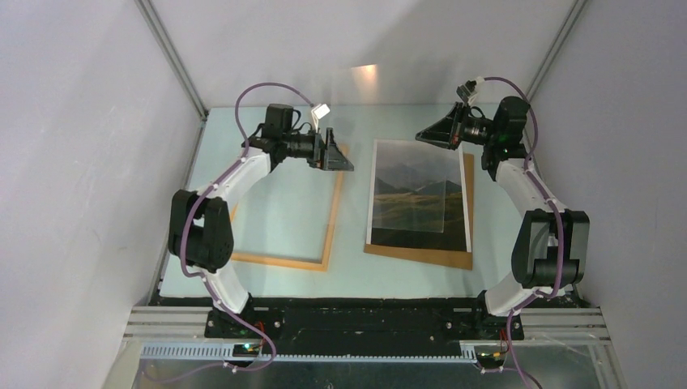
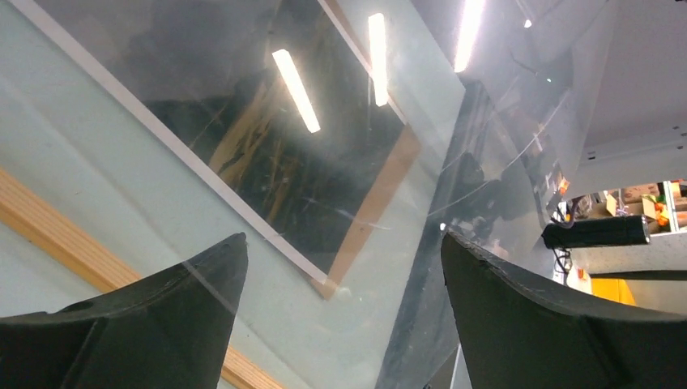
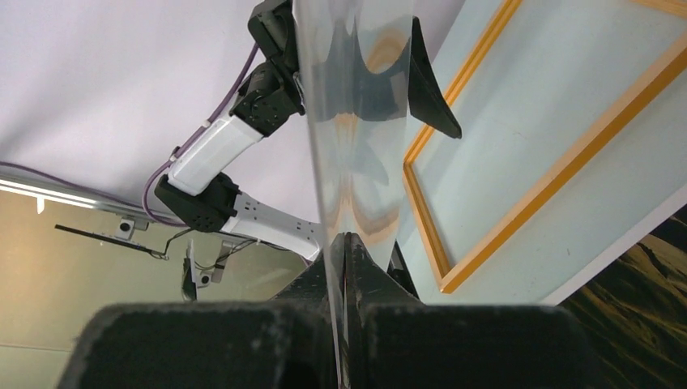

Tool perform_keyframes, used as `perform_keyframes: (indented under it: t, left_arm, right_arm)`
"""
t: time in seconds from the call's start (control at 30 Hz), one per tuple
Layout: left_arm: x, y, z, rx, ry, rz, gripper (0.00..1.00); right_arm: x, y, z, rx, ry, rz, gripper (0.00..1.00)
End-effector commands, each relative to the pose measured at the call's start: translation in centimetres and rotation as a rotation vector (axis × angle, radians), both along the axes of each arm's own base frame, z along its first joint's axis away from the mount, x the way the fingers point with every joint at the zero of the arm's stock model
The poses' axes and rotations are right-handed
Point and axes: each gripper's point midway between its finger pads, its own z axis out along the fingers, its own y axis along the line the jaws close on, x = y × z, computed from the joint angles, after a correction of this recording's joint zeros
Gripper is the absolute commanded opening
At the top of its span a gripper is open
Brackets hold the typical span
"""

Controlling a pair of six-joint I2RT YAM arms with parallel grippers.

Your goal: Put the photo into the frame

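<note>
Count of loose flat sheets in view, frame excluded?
3: the photo lies right of the frame, the brown backing board lies under it, the clear pane is pinched in the right gripper. More may hide underneath.

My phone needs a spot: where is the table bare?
Bare: the strip between the thin orange-tan wooden frame and the glossy mountain photo, and the near edge. Crowded: the far side, with the left gripper, right gripper and clear sheet.

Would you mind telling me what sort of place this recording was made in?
Probably a robotics lab test cell: left arm and right arm bolted at the edge of a table, white enclosure walls with metal struts, and cluttered shelving beyond.
</note>
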Motion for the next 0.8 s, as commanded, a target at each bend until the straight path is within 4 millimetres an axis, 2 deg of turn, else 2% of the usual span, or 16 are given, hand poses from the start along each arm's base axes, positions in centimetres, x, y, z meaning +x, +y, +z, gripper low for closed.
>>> perform_keyframes:
  t: [0.0, 0.23, 0.4, 0.57, 0.63, 0.77]
  left_arm:
    - [-1.5, -0.3, 3.6, -0.085, -0.05, -0.045, 0.92]
    - [-2.0, 0.2, 4.9, -0.122, -0.039, -0.023, 0.68]
    - [-1.5, 1.1, 5.6, -0.146, -0.043, 0.016, 0.58]
    - [-1.2, 1.0, 5.9, -0.156, -0.036, 0.022, 0.49]
    - [-1.1, 1.0, 5.9, -0.162, -0.032, 0.021, 0.44]
    - [-1.1, 0.9, 6.1, -0.169, -0.025, 0.021, 0.36]
  right_arm:
    - [0.6, 0.4, 1.0, 0.003, -0.07, -0.033, 0.0]
    - [1.5, 0.2, -1.1, -0.051, -0.061, -0.08, 0.0]
    - [1.8, 0.0, -2.4, -0.089, -0.071, -0.093, 0.0]
    - [1.9, -0.1, -3.6, -0.116, -0.067, -0.096, 0.0]
    - [1.5, 0.8, -3.9, -0.124, -0.069, -0.074, 0.0]
    - [1.4, 1.1, -4.3, -0.119, -0.06, -0.07, 0.0]
